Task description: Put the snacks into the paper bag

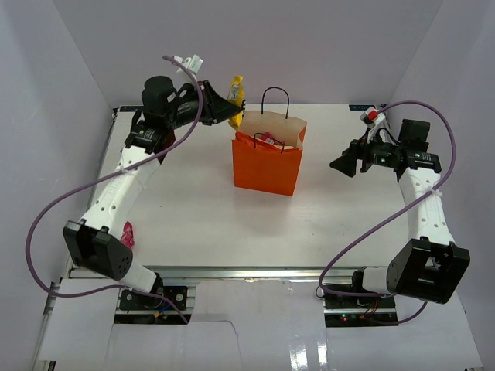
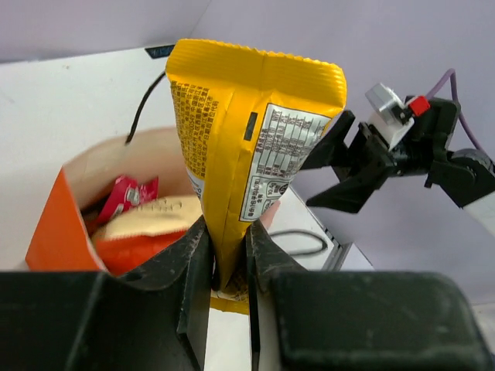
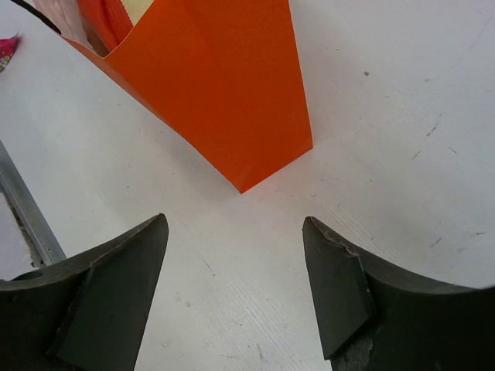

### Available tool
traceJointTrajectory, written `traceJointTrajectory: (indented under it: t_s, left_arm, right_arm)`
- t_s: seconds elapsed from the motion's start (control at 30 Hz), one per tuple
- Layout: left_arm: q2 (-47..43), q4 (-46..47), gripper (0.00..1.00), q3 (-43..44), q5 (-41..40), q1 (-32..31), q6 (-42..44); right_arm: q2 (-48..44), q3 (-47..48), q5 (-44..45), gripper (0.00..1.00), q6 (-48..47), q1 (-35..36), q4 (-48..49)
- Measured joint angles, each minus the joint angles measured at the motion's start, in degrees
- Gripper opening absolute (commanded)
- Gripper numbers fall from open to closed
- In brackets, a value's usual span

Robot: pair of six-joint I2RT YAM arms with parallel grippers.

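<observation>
Yellow snack packet [image 2: 247, 139]: stands upright, pinched at its lower end between the left fingers [image 2: 193, 263], crimped seal on top, printed back panel showing.

Orange paper bag [image 2: 54, 232]: sits upright and open just beyond and below those fingers, apart from the right fingers [image 3: 116, 286]. Holds a red-orange crisp packet [image 2: 139, 246] and a small pink-red packet [image 2: 128, 197].
</observation>
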Motion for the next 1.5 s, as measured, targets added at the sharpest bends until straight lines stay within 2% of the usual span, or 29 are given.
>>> traceJointTrajectory:
  t_s: [0.23, 0.47, 0.73, 0.77, 0.83, 0.87, 0.9, 1.03, 1.27, 1.43, 1.5]
  left_arm:
    - [14.93, -4.87, 0.24, 15.13, -3.61, -6.29, 2.34]
    - [21.05, -9.60, 0.25, 17.42, -5.90, -10.12, 6.08]
    - [21.11, -9.66, 0.32, 17.53, -6.34, -11.74, 9.05]
    - [21.11, -9.40, 0.34, 17.53, -6.34, -11.80, 8.96]
    - [21.11, -8.61, 0.45, 17.53, -6.34, -12.04, 8.66]
    - [21.11, -8.37, 0.45, 17.53, -6.32, -12.17, 8.55]
    - [21.11, -8.11, 0.50, 17.53, -6.32, -12.37, 8.11]
    - [21.11, -6.97, 0.60, 17.55, -6.12, -13.25, 6.91]
    - [21.29, -7.15, 0.63, 20.79, -7.06, -13.92, 6.32]
    - [16.52, -10.60, 0.70, 20.76, -17.53, -13.86, 8.46]
    - [9.99, -10.78, 0.77, 15.50, -24.22, -13.42, 8.90]
  right_arm:
    - [-1.66, -0.90, -0.02, 0.76, -0.09, 0.00, -0.44]
    - [-1.81, -0.92, -0.15, 0.76, -0.09, 0.00, -0.52]
    - [-1.84, -1.66, -0.20, 0.76, -0.02, -0.02, -0.59]
    - [-1.84, -1.70, -0.20, 0.76, -0.02, -0.04, -0.59]
    - [-1.88, -1.70, -0.20, 0.76, -0.04, -0.02, -0.59]
    - [-1.90, -1.70, -0.20, 0.76, -0.02, -0.02, -0.59]
    - [-1.90, -1.70, -0.20, 0.76, -0.04, -0.02, -0.59]
    - [-1.90, -1.73, -0.20, 0.76, -0.04, -0.04, -0.59]
    - [-1.90, -1.77, -0.20, 0.76, -0.04, -0.04, -0.59]
    - [-1.90, -1.79, -0.15, 0.76, -0.24, -0.04, -0.63]
    - [-1.90, -1.88, -0.15, 0.76, -0.42, -0.04, -0.63]
